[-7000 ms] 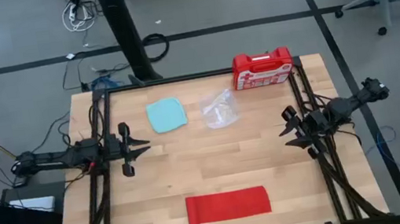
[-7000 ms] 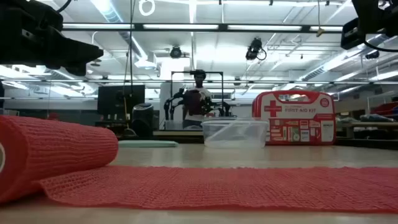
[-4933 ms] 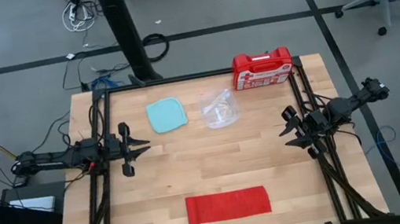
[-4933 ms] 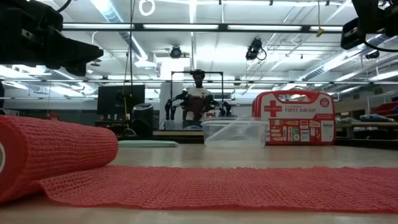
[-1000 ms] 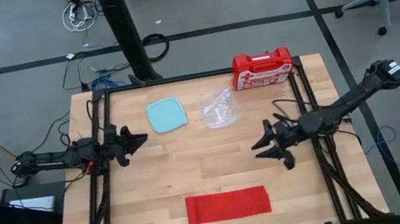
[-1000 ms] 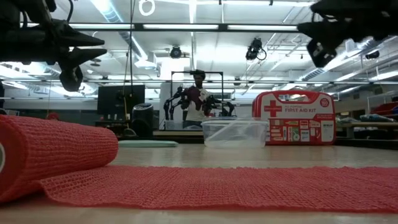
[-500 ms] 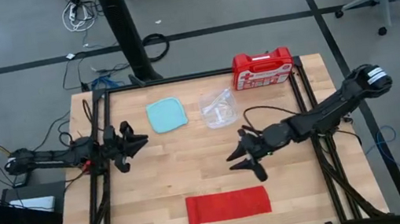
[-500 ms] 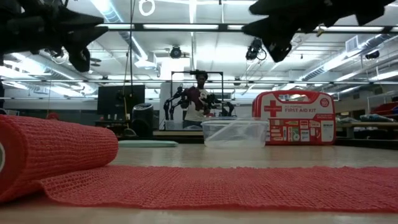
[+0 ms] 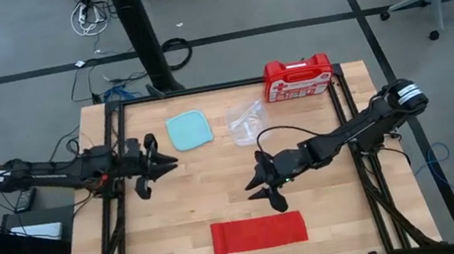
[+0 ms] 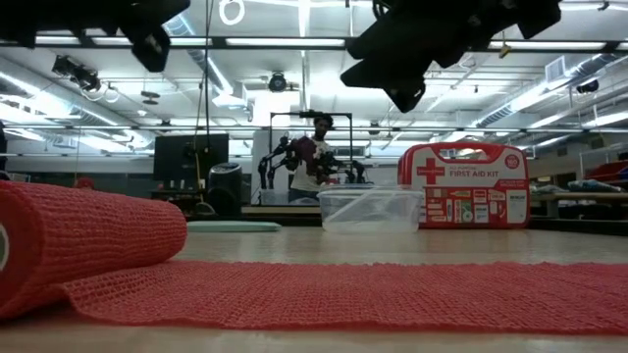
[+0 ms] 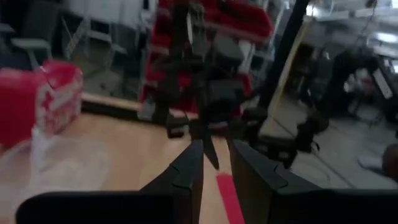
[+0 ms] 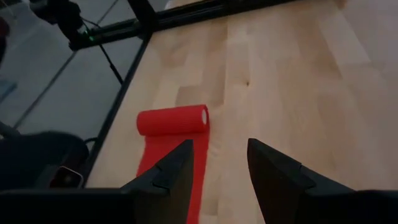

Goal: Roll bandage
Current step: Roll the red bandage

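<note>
The red bandage [image 9: 258, 232] lies flat on the table near its front edge, with its left end rolled up [image 9: 218, 239]. The low view shows the roll [image 10: 88, 235] and the flat strip [image 10: 373, 294] up close. The right wrist view shows the roll [image 12: 173, 120] ahead of the fingers. My right gripper [image 9: 260, 185] is open and hangs above the table's middle, a little beyond the bandage. My left gripper [image 9: 165, 163] is open at the table's left, above the wood, away from the bandage.
A pale blue square pad [image 9: 189, 131], a clear plastic container [image 9: 247, 124] and the red first-aid case [image 9: 297, 78] are at the far side. Black frame rails [image 9: 120, 197] run along both side edges. A person [image 10: 314, 147] stands in the room behind.
My right gripper has swept from the table's right side toward its left and near edge, ending over the middle just beyond the bandage. My left gripper has gone a little toward the table's right. The bandage has not moved.
</note>
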You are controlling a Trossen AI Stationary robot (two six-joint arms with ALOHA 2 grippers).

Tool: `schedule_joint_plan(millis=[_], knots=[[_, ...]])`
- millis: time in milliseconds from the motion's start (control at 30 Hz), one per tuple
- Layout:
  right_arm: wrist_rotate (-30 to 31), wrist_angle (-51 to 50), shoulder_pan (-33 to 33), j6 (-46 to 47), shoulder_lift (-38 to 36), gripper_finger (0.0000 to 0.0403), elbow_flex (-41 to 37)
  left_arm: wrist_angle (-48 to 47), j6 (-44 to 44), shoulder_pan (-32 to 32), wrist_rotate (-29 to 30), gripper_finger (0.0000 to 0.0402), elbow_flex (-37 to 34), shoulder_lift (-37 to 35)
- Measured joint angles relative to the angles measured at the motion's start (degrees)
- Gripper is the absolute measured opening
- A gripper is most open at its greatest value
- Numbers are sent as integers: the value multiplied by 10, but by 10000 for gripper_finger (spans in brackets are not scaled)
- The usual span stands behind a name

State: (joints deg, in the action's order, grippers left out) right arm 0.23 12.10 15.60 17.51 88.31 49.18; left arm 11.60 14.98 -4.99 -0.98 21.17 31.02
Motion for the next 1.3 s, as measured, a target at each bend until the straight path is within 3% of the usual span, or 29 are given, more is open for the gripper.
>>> schedule_joint_plan(millis=[233, 500, 700, 933, 1300], knots=[[0, -3, -22, 3, 8, 152, 6, -69, -26, -8, -63, 85, 85, 122], [15, -40, -23, 27, 8, 152, 6, -82, -58, -18, -48, 85, 98, 185], [6, -55, -18, 14, 8, 152, 6, -66, -7, -54, -42, 85, 97, 205], [-1, -72, -5, -2, 11, 152, 24, -22, 33, -157, 39, 85, 97, 224], [-3, -171, 49, -64, 159, 152, 231, 1, 67, -304, 254, 85, 97, 226]])
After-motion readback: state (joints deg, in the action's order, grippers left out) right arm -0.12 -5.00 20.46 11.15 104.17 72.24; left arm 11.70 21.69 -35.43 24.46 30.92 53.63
